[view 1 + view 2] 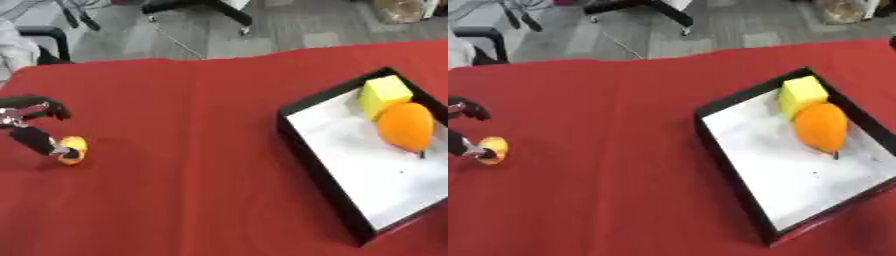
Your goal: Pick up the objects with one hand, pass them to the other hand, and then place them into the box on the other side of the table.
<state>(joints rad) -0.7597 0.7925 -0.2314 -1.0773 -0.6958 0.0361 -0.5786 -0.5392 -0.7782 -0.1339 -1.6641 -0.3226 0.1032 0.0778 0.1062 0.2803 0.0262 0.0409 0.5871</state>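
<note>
the left hand (33, 131) at the table's (192, 150) left edge is open beside a small yellow-orange object (72, 150) resting on the cloth, likely light, smooth and apt to slip, so best held across its middle, well apart from the box (315, 172).

You are viewing an evenly and brightly lit scene: the red surface (192, 150) shows no glare, and shadows are soft and short, such as the faint one beneath the small yellow-orange object (72, 150) at the left robot hand (31, 125). Both views are soft overall, with smeared edges on the box (728, 170) rim and the floor beyond. The white box lining reads bright but keeps its faint marks.
</note>
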